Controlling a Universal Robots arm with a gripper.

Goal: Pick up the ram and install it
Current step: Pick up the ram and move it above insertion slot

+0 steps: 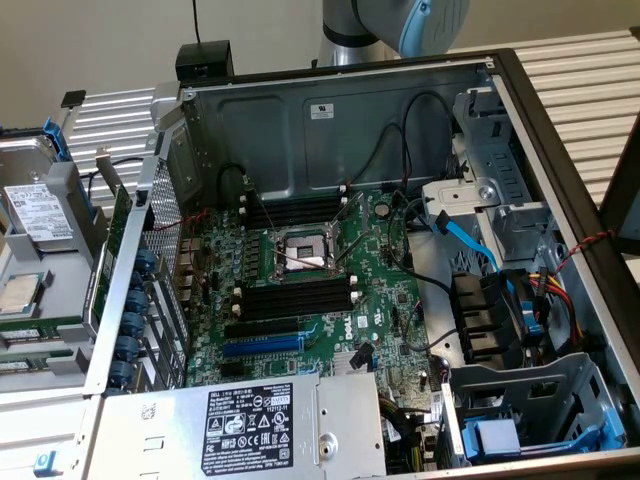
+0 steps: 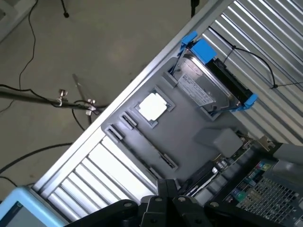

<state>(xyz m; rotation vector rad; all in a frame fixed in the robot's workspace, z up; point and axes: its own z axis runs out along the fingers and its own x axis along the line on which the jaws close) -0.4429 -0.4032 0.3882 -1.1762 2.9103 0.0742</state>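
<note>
We record the ram (image 1: pixel 45 326): a long, thin green stick standing on its long edge in a holder of the grey tray (image 1: pixel 62 255), just beside the tray's CPU (image 1: pixel 20 295). Jaws clenched on nothing, above the tray.

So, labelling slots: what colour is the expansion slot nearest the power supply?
The expansion slot is blue; exterior view shows it best.

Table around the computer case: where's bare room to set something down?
Bare slatted table beyond the case on the exterior view's right, and a smaller strip between the hard drive and the case's corner. Inside the case, cables and the circuit board crowd everything.
</note>
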